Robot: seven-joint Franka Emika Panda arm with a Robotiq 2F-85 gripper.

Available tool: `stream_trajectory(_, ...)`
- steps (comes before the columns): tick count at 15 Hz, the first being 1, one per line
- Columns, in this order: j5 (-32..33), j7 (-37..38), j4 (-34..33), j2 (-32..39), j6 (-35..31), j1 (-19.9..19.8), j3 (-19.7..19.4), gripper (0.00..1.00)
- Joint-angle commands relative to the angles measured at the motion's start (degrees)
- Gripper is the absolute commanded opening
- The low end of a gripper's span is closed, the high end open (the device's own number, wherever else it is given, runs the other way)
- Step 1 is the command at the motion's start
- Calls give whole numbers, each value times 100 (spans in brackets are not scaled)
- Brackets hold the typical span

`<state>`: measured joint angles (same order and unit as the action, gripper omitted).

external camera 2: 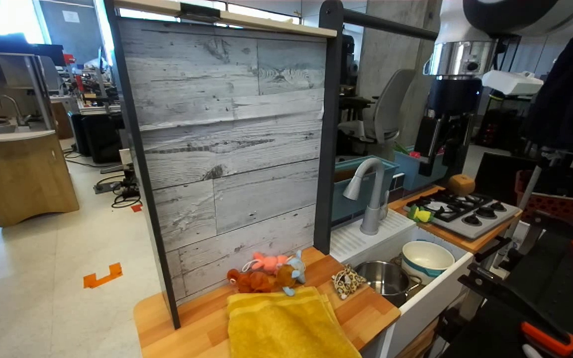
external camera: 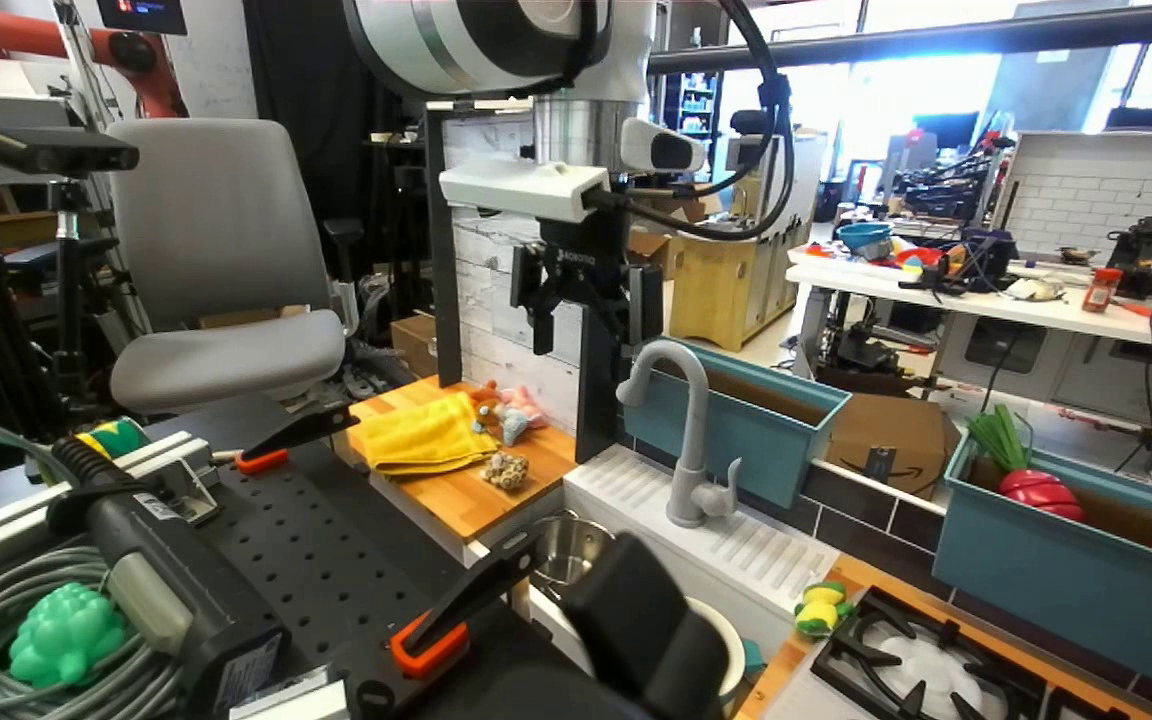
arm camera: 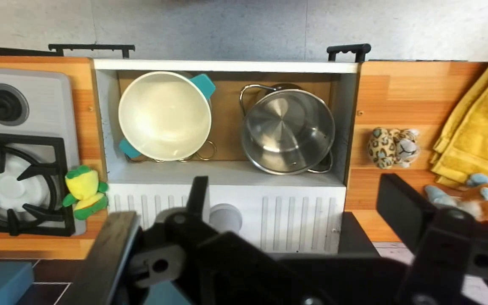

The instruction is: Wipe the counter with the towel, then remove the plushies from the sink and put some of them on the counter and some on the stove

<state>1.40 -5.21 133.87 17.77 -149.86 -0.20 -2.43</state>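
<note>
In the sink (arm camera: 227, 65), a steel pot (arm camera: 288, 131) beside a cream pot (arm camera: 164, 116) (teal-handled).

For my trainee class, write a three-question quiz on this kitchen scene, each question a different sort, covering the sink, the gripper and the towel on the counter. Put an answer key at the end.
1. Fill in the colour: the cream pot in the sink has ____ handles.
2. True or false: the gripper is open and holds nothing.
3. Choose one: where does the leopard-spotted plushie lie in relation to the yellow towel?
A. On top of it
B. Underneath it
C. Between it and the sink

Key: 1. Teal. 2. True. 3. C.
</note>
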Motion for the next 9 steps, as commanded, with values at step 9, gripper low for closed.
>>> stream_trajectory(9, -30, 78, -11, 1001, -1174, 135, 424, 100)
